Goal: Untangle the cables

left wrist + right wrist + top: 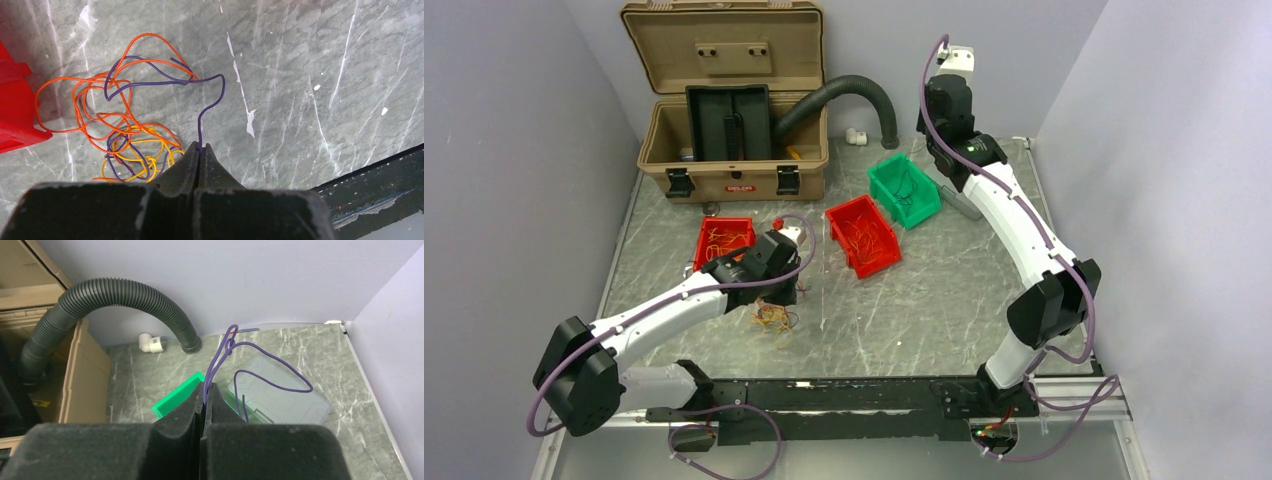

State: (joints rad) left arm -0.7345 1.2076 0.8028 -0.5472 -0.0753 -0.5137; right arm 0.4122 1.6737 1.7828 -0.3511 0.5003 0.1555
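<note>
Left hand [200,152]: pinched on purple strand [212,100], for drawing from tangle [120,135], frame left.
Right hand [206,390]: pinched on separate purple wire [270,365], above green bin [177,397], probably for dropping.

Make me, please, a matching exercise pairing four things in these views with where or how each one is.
Things:
1. left gripper
2. right gripper
3. wire tangle
4. black hose

States:
A. arches from the tan case down to the table
B. shut on a looped purple wire, lifted in the air
C. lies on the table beside a red bin
D. shut on a purple strand leading into the tangle

Pairs: 1-D, 2-B, 3-C, 4-A
</note>
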